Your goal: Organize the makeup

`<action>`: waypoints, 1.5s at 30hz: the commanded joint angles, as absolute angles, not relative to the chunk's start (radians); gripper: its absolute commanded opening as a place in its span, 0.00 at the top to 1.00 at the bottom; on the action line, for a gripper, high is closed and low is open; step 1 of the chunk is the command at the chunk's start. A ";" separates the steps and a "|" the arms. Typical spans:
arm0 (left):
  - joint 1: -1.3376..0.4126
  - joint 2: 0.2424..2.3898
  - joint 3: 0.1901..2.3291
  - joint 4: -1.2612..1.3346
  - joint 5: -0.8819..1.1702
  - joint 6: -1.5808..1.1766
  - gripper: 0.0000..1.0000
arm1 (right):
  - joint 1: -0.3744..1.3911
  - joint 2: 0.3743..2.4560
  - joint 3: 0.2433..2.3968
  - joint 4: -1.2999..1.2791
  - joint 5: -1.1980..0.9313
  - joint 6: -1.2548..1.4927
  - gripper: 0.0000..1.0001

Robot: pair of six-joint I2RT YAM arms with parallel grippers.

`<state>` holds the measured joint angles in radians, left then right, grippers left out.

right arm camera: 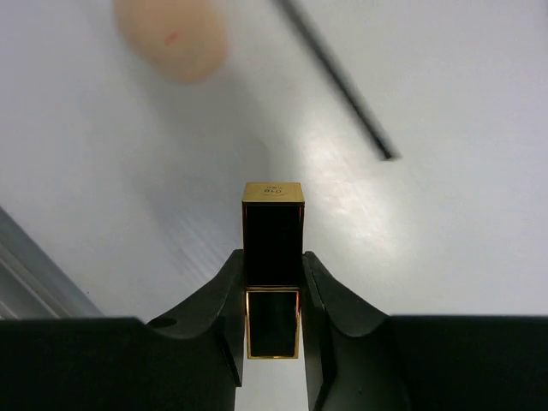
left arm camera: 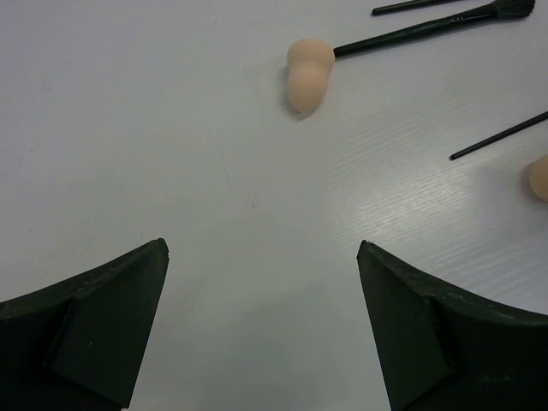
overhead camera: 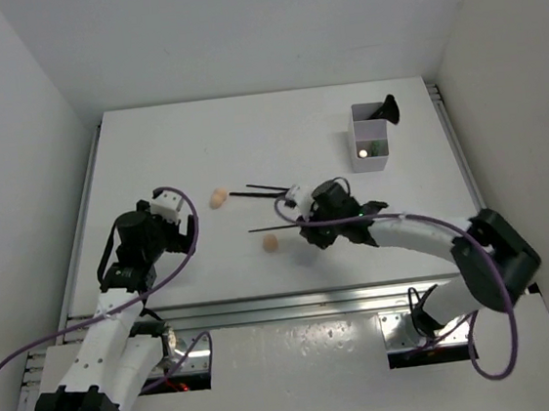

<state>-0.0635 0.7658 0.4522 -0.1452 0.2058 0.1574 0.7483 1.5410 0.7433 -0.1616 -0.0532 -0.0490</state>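
Note:
My right gripper (right arm camera: pixel 272 255) is shut on a black-gold lipstick (right arm camera: pixel 273 214), its fingers pressed against both sides of it just above the table. It sits mid-table (overhead camera: pixel 309 231) to the right of two peach sponges. One sponge (overhead camera: pixel 271 242) (right arm camera: pixel 171 34) lies just left of it, beside a thin black pencil (overhead camera: pixel 275 227) (right arm camera: pixel 338 77). The other sponge (overhead camera: pixel 219 198) (left arm camera: pixel 306 75) touches the handle end of a black brush (left arm camera: pixel 428 26). My left gripper (left arm camera: pixel 263 248) (overhead camera: pixel 149 228) hangs open and holds nothing, short of that sponge.
A translucent white box (overhead camera: pixel 372 136) stands at the back right with a black brush head (overhead camera: pixel 389 107) sticking out of it. A metal rail (overhead camera: pixel 266 307) runs along the table's near edge. White walls enclose the table on three sides.

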 commanded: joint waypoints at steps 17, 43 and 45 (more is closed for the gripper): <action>-0.052 0.870 0.520 -0.133 0.189 0.212 0.01 | 0.018 1.523 0.854 0.551 0.106 0.223 1.00; -0.032 1.045 0.580 -0.074 0.161 0.239 0.01 | 0.011 1.804 0.920 0.661 0.092 0.190 1.00; -0.032 1.045 0.580 -0.074 0.161 0.239 0.01 | 0.011 1.809 0.875 0.710 0.091 0.193 1.00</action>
<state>-0.0441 1.0481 0.5453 -0.1101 0.1635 0.2287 0.0097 1.7966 0.9134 0.5877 0.1009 0.1986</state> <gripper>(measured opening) 0.984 0.264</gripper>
